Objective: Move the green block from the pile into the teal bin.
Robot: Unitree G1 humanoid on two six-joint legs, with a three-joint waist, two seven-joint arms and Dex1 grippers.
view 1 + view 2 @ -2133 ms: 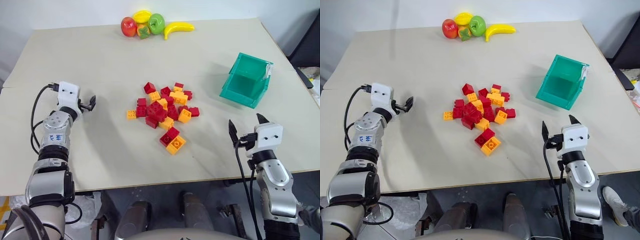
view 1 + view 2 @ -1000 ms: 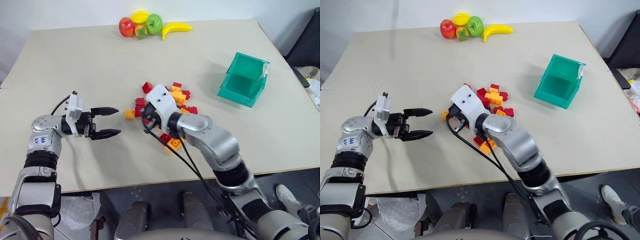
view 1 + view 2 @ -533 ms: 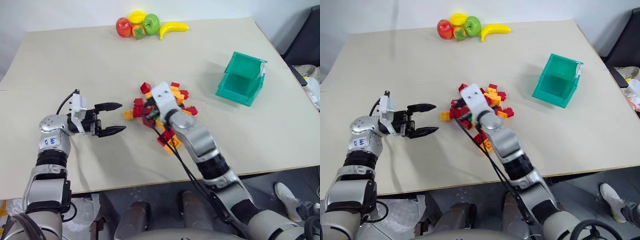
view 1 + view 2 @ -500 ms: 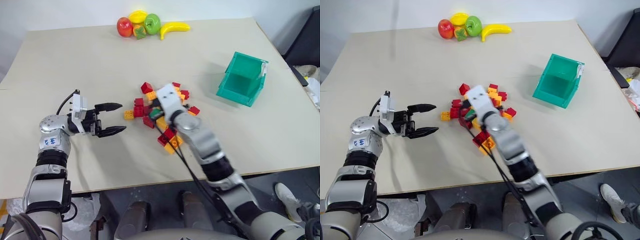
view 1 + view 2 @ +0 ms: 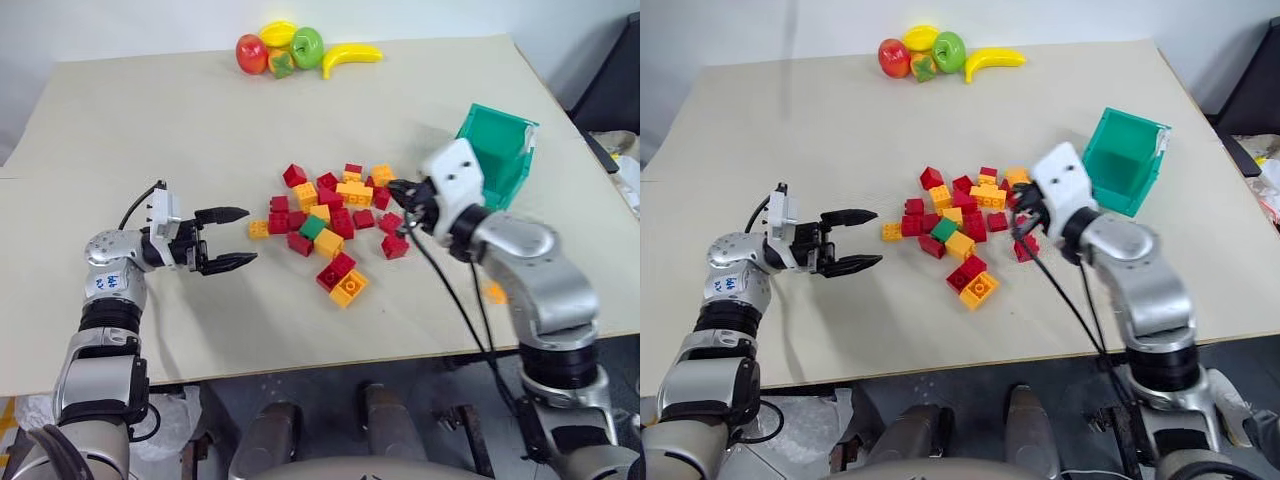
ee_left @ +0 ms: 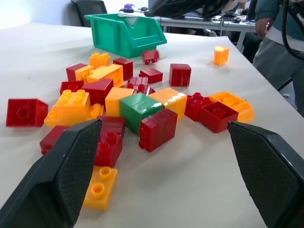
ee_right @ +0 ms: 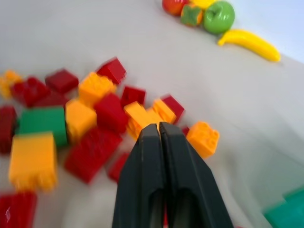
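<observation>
A: From the head camera, where is the small square green plastic studded brick [image 5: 313, 227]?
B: It lies among the scattered pile of red and orange-yellow plastic bricks [image 5: 335, 228] on the beige table [image 5: 200, 130], between the two grippers. The left gripper [image 5: 234, 240], its black fingers spread wide, points toward it from just beside the pile.

A: And the right gripper [image 5: 395, 187]?
B: On the pile's other side, over the bricks nearest the teal-green plastic storage bin [image 5: 500, 155], which sits just behind it. It holds nothing.

A: The left wrist camera?
B: The green brick sits straight ahead between the parted fingers [image 6: 61, 175], resting against red and orange bricks; the bin stands farther beyond them.

A: The right wrist camera?
B: Its two fingers [image 7: 149, 185] are pressed together, empty. The green brick lies off to one side of them, well apart. Beyond the fingertips, far off, is a cluster of plastic toy fruit [image 7: 216, 19].
</observation>
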